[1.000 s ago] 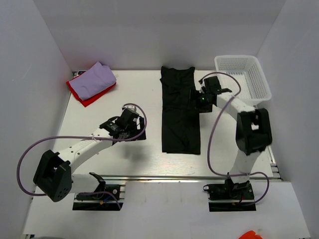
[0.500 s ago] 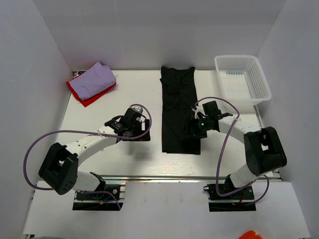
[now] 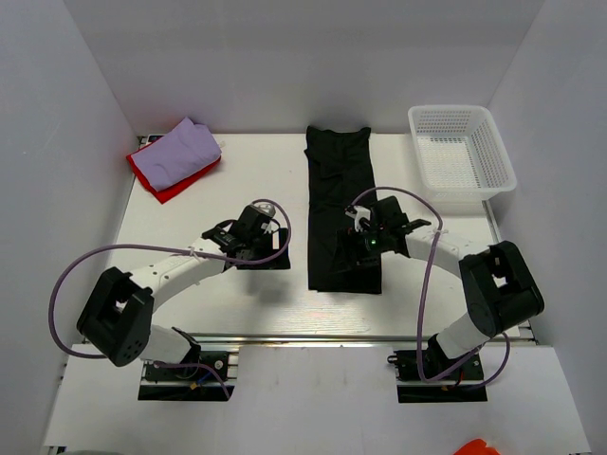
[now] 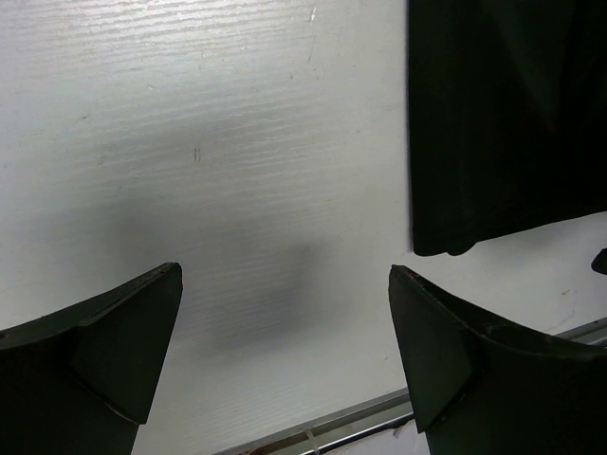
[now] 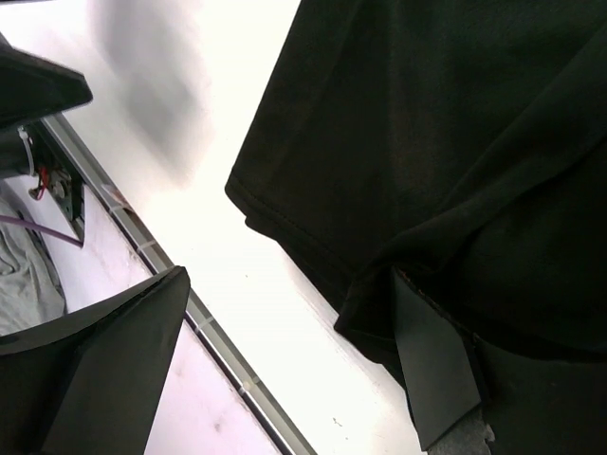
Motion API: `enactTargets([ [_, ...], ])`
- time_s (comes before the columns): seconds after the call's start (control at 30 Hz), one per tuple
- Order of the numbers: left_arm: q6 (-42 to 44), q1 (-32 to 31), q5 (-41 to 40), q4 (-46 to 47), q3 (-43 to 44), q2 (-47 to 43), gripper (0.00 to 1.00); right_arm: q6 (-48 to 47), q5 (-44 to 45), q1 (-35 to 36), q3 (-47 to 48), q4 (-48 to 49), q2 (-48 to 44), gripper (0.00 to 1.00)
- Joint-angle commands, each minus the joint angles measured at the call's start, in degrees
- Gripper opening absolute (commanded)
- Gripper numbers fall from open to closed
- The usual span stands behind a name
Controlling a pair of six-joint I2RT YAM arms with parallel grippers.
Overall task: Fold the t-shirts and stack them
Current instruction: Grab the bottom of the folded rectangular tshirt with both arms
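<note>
While left gripper (image 4: pixel 285 284) and right gripper (image 5: pixel 289 284) gape empty, a shallow six-o'clock pinch could miss layers of the black t-shirt (image 3: pixel 340 190).

Robot lab: white enclosure walls (image 3: pixel 285 66), bolted arms (image 3: pixel 175 272).

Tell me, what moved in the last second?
The right gripper slid along the black shirt from its middle to its near end, open and empty. The left gripper edged closer to that shirt, also open. Shirt, corner pile and basket stayed put.
</note>
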Motion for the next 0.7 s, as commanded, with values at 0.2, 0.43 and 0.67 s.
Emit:
enactTargets([
  [0.2,-0.6,0.3,1.4,1.0,-0.3,0.2,1.0,1.3,-2.2,3.1,-4.5,4.7,1.4,0.9],
  [0.43,-0.6,0.3,2.0,1.5,-0.9,0.2,1.0,1.0,0.9,3.5,-3.2,2.8,0.9,0.9],
  [0.67,3.0,-1.4,10.3,7.9,0.3,3.0,1.0,5.3,15.5,2.7,-0.5,-1.0,-9.6,0.9],
])
